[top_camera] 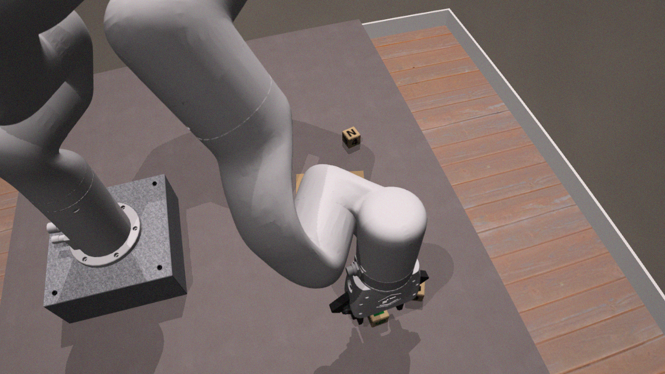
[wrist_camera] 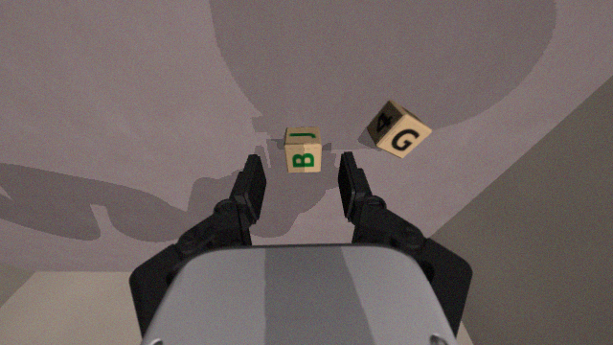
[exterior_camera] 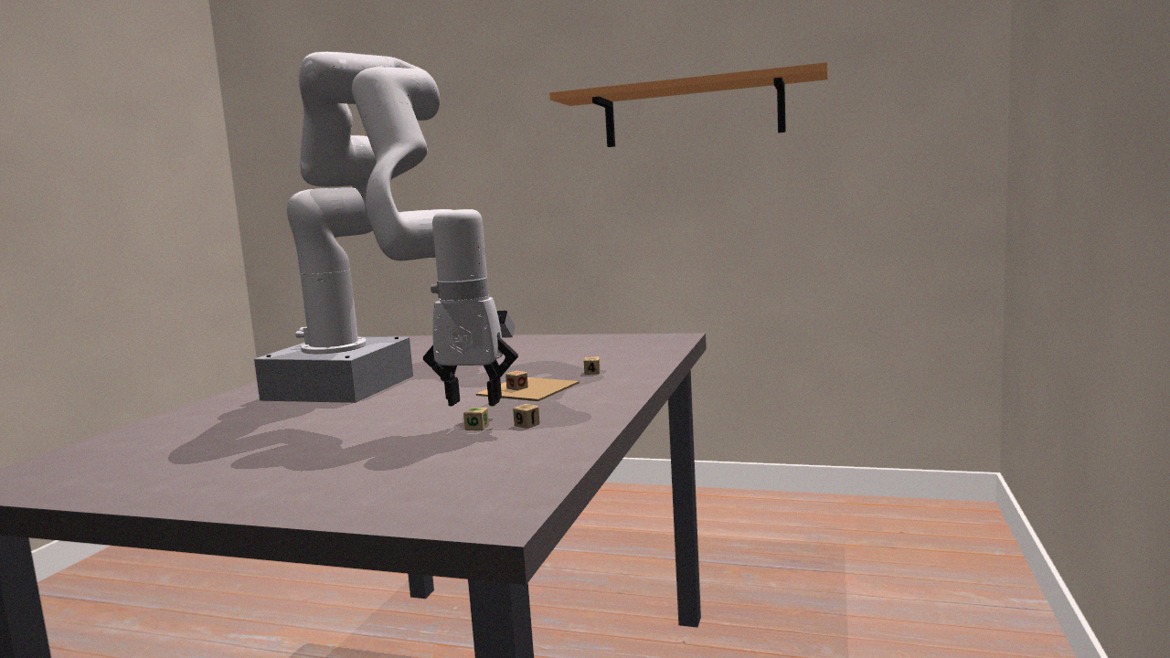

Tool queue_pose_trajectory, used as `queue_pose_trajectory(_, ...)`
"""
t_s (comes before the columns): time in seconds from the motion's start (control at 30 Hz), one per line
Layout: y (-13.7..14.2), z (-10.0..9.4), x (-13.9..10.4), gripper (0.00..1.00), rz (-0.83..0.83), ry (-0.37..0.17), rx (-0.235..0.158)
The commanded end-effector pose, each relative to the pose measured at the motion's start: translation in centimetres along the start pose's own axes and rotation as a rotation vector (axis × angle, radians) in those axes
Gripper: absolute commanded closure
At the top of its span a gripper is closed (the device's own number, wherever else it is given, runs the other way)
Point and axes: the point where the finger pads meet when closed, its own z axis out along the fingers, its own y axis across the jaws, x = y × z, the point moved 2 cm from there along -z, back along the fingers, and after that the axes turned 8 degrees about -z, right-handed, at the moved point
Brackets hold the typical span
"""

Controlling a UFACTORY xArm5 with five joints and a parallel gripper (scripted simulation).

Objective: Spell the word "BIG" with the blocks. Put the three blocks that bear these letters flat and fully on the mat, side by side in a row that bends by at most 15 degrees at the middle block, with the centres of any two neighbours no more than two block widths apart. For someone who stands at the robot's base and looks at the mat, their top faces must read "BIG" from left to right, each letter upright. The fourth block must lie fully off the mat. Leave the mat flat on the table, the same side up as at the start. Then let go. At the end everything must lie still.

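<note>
My gripper (top_camera: 380, 314) (exterior_camera: 473, 400) (wrist_camera: 301, 167) is open and empty, pointing down just above the B block. The B block (top_camera: 378, 319) (exterior_camera: 475, 419) (wrist_camera: 303, 158) lies on the table with its green B up, a quarter turn sideways in the wrist view. The G block (top_camera: 421, 292) (exterior_camera: 526, 416) (wrist_camera: 404, 136) lies beside it, black G up and turned askew. The tan mat (top_camera: 358, 174) (exterior_camera: 552, 390) lies flat. A block with red marks (exterior_camera: 515, 380) stands on it; its top letter is not readable, and the arm hides it in the top view.
The N block (top_camera: 351, 137) (exterior_camera: 591, 366) stands on the table off the mat, beyond its far side from the gripper. The grey robot base (top_camera: 153, 223) (exterior_camera: 327, 372) stands on the table (top_camera: 260, 320) (exterior_camera: 245, 499). My arm hangs over much of the mat in the top view.
</note>
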Motion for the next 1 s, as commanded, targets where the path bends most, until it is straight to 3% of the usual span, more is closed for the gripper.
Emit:
queue_pose_trajectory(0.0,0.1,-0.1,-0.1,0.31,0.000,-0.002,-0.003)
queue_pose_trajectory(0.97,0.1,3.3,-0.1,0.31,0.000,-0.002,-0.003)
